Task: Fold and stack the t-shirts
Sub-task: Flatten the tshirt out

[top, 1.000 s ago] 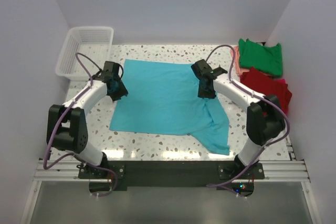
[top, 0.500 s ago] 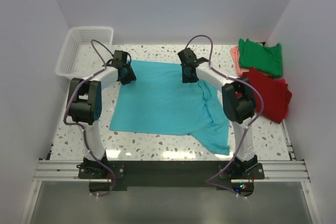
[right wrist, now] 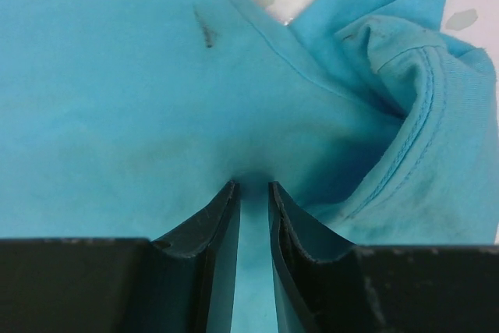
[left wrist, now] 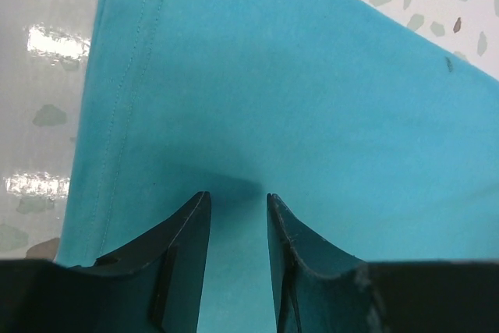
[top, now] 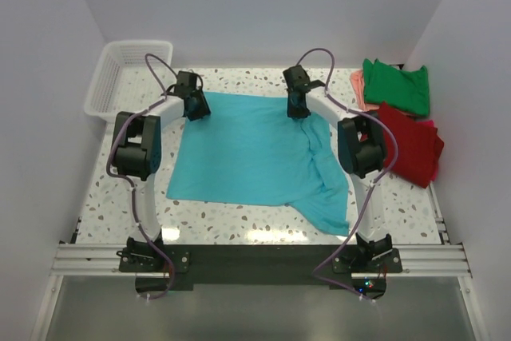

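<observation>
Jaws of the right gripper (right wrist: 251,185) stand almost closed, the turquoise t-shirt (top: 247,149) puckering into them, seemingly pinched. On the left gripper (left wrist: 238,196) they leave a narrow gap over flat cloth, grip unclear. In the top view the shirt lies mid-frame, its upper edge running left-right under both grippers. Contact beneath the tips is hidden.

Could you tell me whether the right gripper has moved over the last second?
Yes: the right gripper moved toward the table's far edge, onto the turquoise shirt's far corner.
</observation>
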